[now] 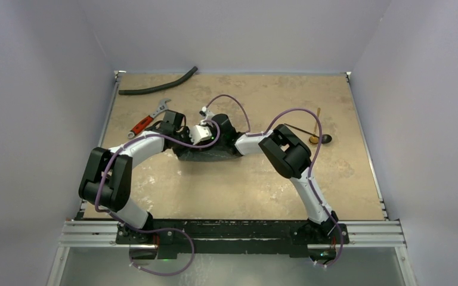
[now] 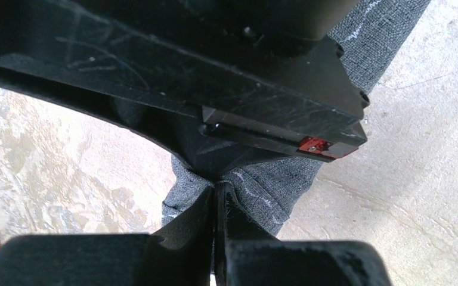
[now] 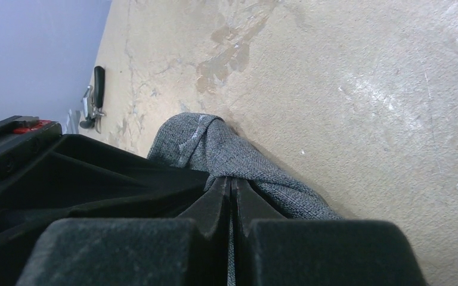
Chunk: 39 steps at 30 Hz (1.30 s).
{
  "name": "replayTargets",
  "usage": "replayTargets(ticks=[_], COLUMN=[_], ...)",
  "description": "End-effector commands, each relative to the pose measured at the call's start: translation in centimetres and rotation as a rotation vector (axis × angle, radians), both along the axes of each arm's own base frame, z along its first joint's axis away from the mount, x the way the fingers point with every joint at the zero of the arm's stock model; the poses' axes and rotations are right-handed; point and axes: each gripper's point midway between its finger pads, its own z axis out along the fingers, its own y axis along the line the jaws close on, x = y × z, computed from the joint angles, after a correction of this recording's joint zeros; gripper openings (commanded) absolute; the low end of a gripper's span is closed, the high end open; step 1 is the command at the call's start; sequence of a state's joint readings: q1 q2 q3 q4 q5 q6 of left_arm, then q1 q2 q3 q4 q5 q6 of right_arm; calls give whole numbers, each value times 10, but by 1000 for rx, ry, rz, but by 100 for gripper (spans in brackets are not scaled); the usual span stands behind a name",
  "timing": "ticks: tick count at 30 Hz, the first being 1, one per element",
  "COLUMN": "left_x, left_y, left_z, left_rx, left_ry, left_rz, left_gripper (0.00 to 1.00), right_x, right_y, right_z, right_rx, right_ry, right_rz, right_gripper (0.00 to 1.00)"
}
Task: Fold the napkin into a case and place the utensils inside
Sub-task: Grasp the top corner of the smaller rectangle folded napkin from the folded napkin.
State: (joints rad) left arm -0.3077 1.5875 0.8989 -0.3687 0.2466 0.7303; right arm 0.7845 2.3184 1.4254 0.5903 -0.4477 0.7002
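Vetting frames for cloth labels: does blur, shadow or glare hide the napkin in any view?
Top external: even light, sharp, but the napkin is a dark patch mostly covered by the arms. Left wrist: left fingers loom dark and soft, weave behind them crisp. Right wrist: right fingers likewise murky, cloth sharp, table bright, mild sheen.

Light: was bright, even, from above.
Shadows: lay soft and faint on the tabletop [image 1: 244,185].
Glare: pale sheen showed in right wrist view.
Focus: wrist foregrounds were blurred.

Two white-and-black arms [image 1: 143,146], purple cables [image 1: 229,95], scuffed black fingers [image 2: 185,229], red tab [image 2: 319,146]
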Motion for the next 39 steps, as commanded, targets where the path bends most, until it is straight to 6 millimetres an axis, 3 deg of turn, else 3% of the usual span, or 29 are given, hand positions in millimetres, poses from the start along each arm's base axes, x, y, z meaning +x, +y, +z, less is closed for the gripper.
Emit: replayTargets(ticks=[1, 7, 12, 18, 25, 33, 39], left_x=[6, 25, 25, 19, 1, -13, -28], left_y=[-7, -2, -1, 0, -11, 1, 14], left_z=[5, 20, 25, 25, 22, 3, -19], left_rx=[-17, -32, -66, -76, -128, -48, 35], left_ry=[-31, -71, -43, -10, 60, 62, 68], left_rz=[-55, 77, 128, 143, 82, -2, -84], left_gripper=[0, 0, 0, 0, 0, 0, 0], right_x=[1, -9, -11, -7, 1, -13, -13], right_y=[13, 11, -1, -13, 2, 17, 7], right_z=[18, 0, -22, -29, -6, 27, 56], right_rx=[54, 24, -31, -73, -18, 135, 194], right_ry=[-26, -8, -6, -12, -36, 10, -2], right_rz=[3, 6, -31, -102, -134, -29, 40], right_gripper=[0, 0, 0, 0, 0, 0, 2])
